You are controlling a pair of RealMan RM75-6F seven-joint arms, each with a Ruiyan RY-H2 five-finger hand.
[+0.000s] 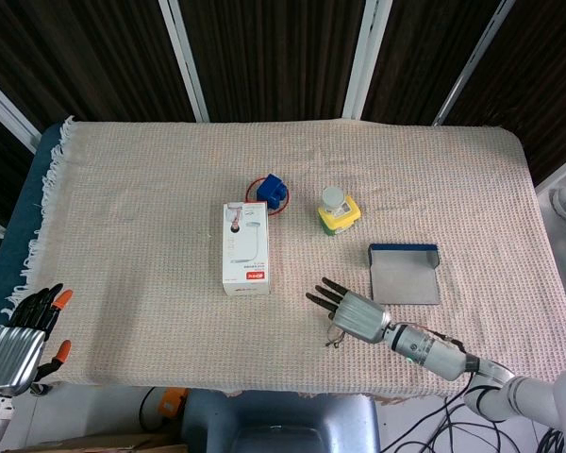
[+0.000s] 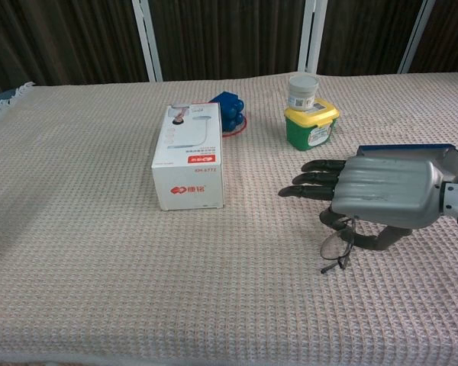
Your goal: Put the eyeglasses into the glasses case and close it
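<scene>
**Head view: glasses pinched in the right hand, case sitting open nearby**

Head view shows a table under a beige waffle-weave cloth [image 1: 151, 189] with a fringed left edge, and dark curtain panels split by white strips behind it. The cloth runs nearly to the table edges all round, with a strip of blue showing along the left side.

The right hand [image 1: 354, 315] is low over the near part of the cloth, fingers [image 2: 313, 179] stretched out flat toward the left. Under it, the thumb and a finger underneath pinch the eyeglasses [image 2: 337, 245], so that hand is holding them. In the chest view one lens hangs below the palm with a temple tip touching or just above the cloth, can't tell which. The rest of the frame is hidden behind the palm.

The glasses case [image 1: 404, 274] lies open just beyond and to the right of that hand, grey inside, blue rim at the back. In the chest view the hand covers most of it.

The left hand [image 1: 19, 330] sits off the table's near-left corner, fingers extended and apart, holding nothing, partly cut off at the frame edge.

Mid-table: a white carton [image 1: 245, 247], a blue toy on a red dish [image 1: 272, 192] and a green-and-yellow jar [image 1: 339, 213], all well apart from the hand. Lots of bare cloth left of the carton and along the far side.
</scene>
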